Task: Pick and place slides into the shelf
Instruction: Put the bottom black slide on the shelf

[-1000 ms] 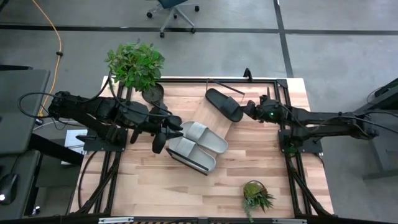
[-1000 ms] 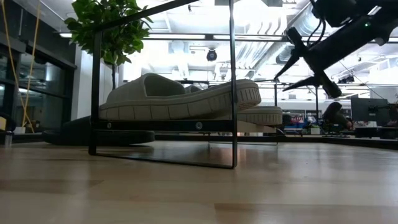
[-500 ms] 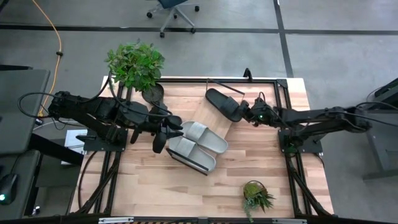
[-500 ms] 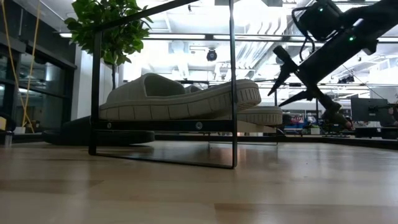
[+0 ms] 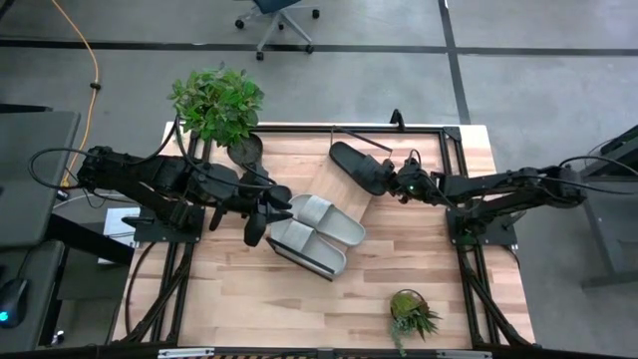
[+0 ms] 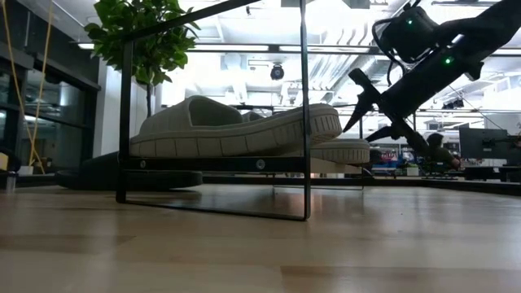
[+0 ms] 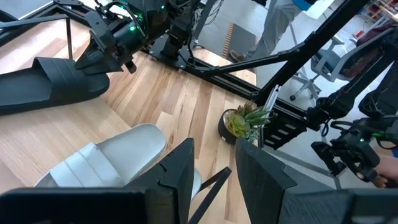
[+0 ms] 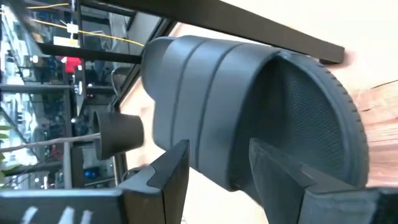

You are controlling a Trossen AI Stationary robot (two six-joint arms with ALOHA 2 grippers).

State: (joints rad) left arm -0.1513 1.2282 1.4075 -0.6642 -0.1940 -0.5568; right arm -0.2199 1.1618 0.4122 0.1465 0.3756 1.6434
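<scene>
- Black slide (image 5: 360,168) lies on the far part of the shelf (image 5: 419,269), its long axis running diagonally from the far left down toward the right end effector (image 5: 392,180).
- Taking the black slide as the landmark: the right end effector sits just at its nearer, right-hand end, fingers parted to a middling gap and empty; the right wrist view shows the strap and sole (image 8: 249,112) directly ahead of the fingertips (image 8: 174,165), not yet between them.
- Two pale grey-green slides (image 5: 319,234) rest side by side on the shelf (image 5: 299,254), nearer the camera and to the left of the black slide.
- The left end effector (image 5: 257,214) waits left of the black slide, beside the pale pair, with a second black slide (image 5: 261,217) beneath it; whether it grips that one I cannot tell.
- My judgement: the right arm is clearly the nearer one, and the coming grasp turns on pushing forward along the slide's long axis so the fingers straddle the strap.
- Potted plant (image 5: 216,103) stands further left of the black slide.
</scene>
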